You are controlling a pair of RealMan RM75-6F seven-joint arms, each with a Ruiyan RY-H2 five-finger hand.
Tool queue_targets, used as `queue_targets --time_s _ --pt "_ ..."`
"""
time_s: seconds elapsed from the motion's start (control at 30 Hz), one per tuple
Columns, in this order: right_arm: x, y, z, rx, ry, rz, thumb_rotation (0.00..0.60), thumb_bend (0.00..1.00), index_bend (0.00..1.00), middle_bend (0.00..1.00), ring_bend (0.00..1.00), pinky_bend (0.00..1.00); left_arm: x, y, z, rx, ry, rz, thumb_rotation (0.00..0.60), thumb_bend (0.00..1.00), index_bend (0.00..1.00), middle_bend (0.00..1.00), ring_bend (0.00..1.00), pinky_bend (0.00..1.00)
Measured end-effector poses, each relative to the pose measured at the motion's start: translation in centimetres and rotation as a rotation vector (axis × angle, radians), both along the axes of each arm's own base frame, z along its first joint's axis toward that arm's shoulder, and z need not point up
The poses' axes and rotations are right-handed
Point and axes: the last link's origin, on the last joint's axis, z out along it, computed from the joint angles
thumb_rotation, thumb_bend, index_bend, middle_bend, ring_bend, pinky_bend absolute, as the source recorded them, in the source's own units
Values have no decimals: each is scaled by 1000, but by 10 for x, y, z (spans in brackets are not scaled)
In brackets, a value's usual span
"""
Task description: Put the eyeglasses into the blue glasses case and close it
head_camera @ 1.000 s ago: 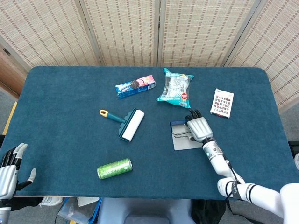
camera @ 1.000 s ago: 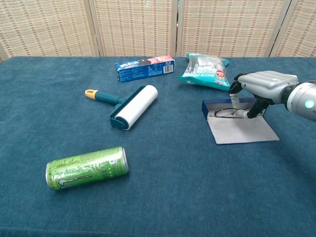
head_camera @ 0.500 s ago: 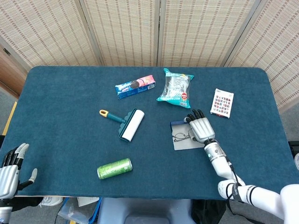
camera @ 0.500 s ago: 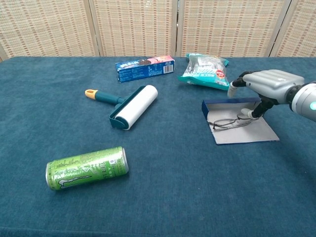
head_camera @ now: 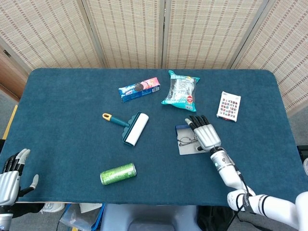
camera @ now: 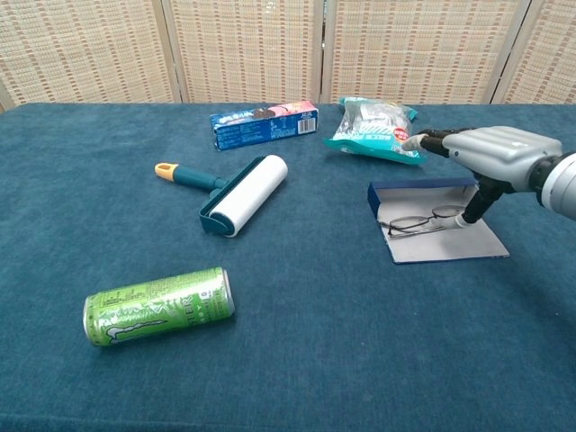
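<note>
Right hand [camera: 490, 153] lifted, fingers spread, empty | eyeglasses [camera: 421, 220] inside open case [camera: 441, 236]

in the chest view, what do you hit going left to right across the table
green can → lint roller → cookie box → snack bag → eyeglasses lying in the open blue glasses case → right robot hand

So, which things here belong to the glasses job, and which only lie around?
Job: eyeglasses, open blue glasses case, right hand.
Lying about: lint roller, green can, cookie box, snack bag, card pack.
</note>
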Motion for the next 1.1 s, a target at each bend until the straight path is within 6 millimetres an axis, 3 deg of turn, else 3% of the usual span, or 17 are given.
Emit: queue_targets --time_s 0.23,0.5,1.1 --pt "13 0 -16 33 28 28 600 149 0 0 0 0 -3 -3 3 12 0 7 600 401 0 0 0 0" --pt "24 -16 -31 22 34 31 600 150 0 0 0 0 -6 -7 3 6 1 20 600 401 0 0 0 0" --pt "16 -48 -34 -17 69 -12 600 149 0 0 0 0 -8 -11 4 15 5 31 600 401 0 0 0 0"
